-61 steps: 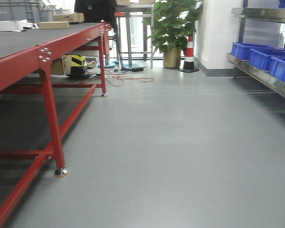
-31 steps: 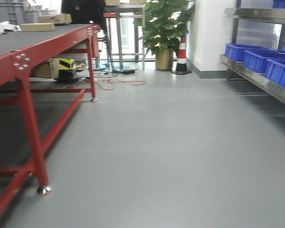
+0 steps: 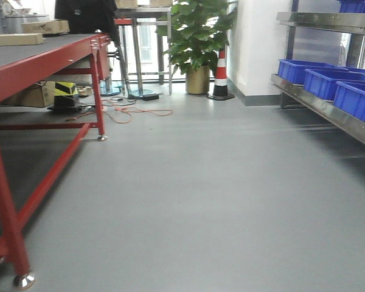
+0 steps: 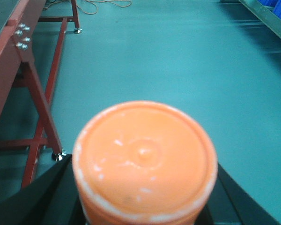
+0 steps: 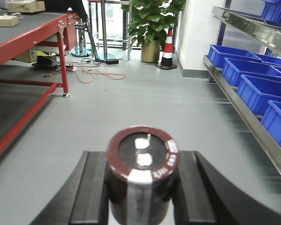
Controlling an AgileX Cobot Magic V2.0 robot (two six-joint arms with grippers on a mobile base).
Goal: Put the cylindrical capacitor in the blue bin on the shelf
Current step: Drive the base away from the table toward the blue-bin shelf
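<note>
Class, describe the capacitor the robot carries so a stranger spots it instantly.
Find the steel shelf with blue bins on the right. Short of it, the right hand grips the stubby cylindrical capacitor. Its dark brown rim and glossy top distinguish it from the orange cylinder in the left hand.

Steel shelf [image 3: 328, 111] bearing a row of blue bins [image 3: 328, 82]. Red-framed table [image 3: 48, 61] carrying cardboard boxes [image 3: 17, 39].
</note>
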